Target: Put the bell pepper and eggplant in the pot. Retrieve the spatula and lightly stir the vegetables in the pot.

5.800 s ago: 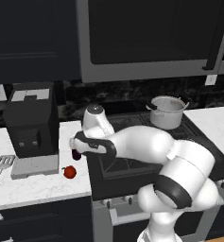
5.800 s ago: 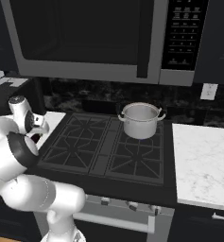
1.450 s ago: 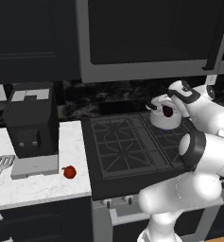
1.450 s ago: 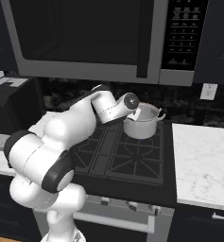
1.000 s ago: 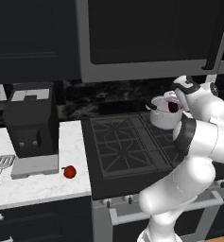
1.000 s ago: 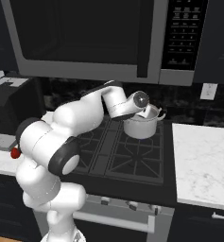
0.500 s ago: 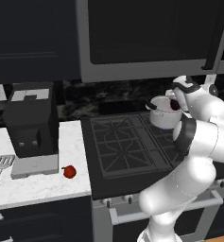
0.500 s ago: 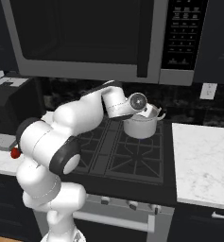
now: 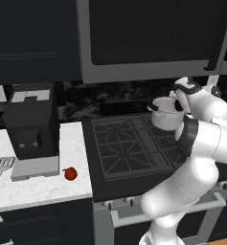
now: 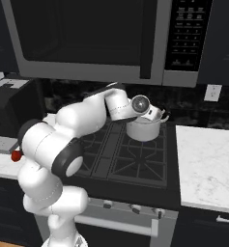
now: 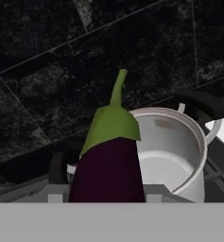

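While base views hide it, end effector [image 10: 153,115] grips eggplant [image 11: 108,165] above pot [image 11: 179,156].

1. The eggplant [image 11: 108,165] is dark purple and glossy, with a green cap and a thin green stem pointing away from the camera in the hand view. It hangs above the near rim of the pot, off the stove.
2. The pot [image 9: 164,114] is a small silver-grey metal pot with straight sides and small side handles. It stands upright on the rear right burner of the stove, and its inside looks bare.
3. The bell pepper [image 9: 71,173] is small, round and red. It lies on the white counter left of the stove.
4. The spatula [image 9: 2,169] lies flat at the counter's left edge, its slotted silver head toward the wall and its black handle toward the front.
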Robot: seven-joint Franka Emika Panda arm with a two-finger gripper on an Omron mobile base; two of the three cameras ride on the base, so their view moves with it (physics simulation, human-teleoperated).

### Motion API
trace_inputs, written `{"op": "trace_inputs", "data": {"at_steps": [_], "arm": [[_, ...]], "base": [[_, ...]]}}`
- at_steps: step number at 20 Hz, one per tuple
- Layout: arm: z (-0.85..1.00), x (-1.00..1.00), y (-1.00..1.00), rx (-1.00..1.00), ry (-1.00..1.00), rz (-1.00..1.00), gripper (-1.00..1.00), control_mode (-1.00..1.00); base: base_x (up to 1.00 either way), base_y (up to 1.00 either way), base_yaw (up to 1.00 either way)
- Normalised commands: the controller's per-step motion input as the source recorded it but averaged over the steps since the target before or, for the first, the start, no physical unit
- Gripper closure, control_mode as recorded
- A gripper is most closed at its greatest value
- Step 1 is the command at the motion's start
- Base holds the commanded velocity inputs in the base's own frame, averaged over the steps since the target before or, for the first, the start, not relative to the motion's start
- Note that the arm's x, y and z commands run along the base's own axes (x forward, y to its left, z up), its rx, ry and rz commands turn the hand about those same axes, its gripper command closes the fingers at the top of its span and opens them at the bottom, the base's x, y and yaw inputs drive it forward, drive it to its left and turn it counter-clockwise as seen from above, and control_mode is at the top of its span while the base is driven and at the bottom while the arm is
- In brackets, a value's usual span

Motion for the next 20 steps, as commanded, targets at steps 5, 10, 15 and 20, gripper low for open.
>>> {"op": "trace_inputs", "data": {"at_steps": [5, 10, 15, 20], "arm": [[-0.78, 0.02, -0.14, 0.00, 0.00, 0.00, 1.00, -1.00], [-0.25, 0.04, -0.17, 0.02, -0.09, 0.00, 1.00, -1.00], [-0.03, 0.19, -0.16, 0.04, -0.15, 0.00, 1.00, -1.00], [0.00, 0.05, -0.15, 0.07, -0.18, 0.01, 1.00, -1.00]], "base": [[0.00, 0.00, 0.00], [0.00, 0.00, 0.00], [0.00, 0.00, 0.00], [0.00, 0.00, 0.00]]}}
